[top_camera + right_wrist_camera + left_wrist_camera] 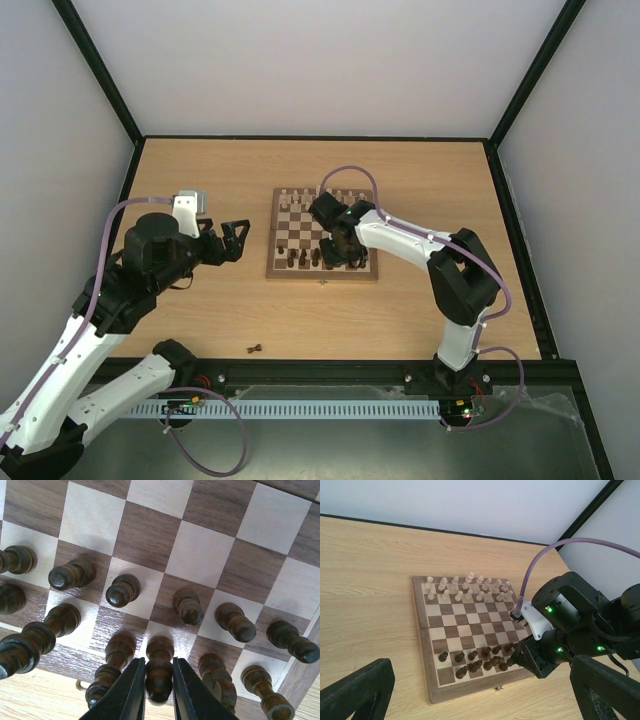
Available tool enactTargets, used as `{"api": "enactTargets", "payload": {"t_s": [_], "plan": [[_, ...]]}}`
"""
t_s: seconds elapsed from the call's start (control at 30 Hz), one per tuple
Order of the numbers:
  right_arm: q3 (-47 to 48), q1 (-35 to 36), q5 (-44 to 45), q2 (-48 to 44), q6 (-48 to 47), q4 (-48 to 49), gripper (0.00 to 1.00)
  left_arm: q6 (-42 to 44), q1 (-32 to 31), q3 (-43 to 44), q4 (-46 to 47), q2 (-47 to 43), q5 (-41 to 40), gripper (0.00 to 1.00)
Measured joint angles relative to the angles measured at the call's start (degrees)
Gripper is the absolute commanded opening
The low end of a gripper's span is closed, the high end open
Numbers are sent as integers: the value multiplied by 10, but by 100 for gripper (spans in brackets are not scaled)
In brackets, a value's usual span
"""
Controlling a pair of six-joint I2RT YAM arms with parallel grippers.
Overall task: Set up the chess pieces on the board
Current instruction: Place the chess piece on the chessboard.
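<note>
So the board [310,232] sits roughly mid-tabletop [200,180], a bit toward the right arm's side; the cream chess pieces [467,590] are lined up in two rows along the far edge, and the dark ones [480,657] are bunched in the two rows at the near edge, with the middle squares bare.

The right hand [158,670] is down over that near dark group, close to the right end of the rows. From the wrist view its two black fingers [131,692] are pressed in on either side of one dark piece [159,652] – it's pinching it. That piece stands upright in the row closest to the board's edge, over a pale square, with dark neighbours just beside it left and right; I can't tell whether its base is actually touching the wood or a hair above it.

The left hand [240,240] is off the board entirely, hanging over bare tabletop just to the left of it, pointed at the board; its fingers are spread wide with nothing between them. You can see both finger ends at the bottom corners of its wrist view, far apart.

One more thing – there's a stray dark piece [255,348] lying on its side on the tabletop near the front edge, well apart from the board and closer to the left arm's base.
</note>
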Motion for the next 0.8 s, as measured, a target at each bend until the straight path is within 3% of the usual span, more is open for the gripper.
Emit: {"api": "enactTargets", "payload": {"t_s": [0.5, 0.8], "plan": [[0, 0, -1, -5, 0, -1, 35, 0, 2, -1, 3, 2, 0, 99], [-1, 5, -6, -123, 7, -14, 38, 0, 3, -1, 5, 1, 0, 99]]}}
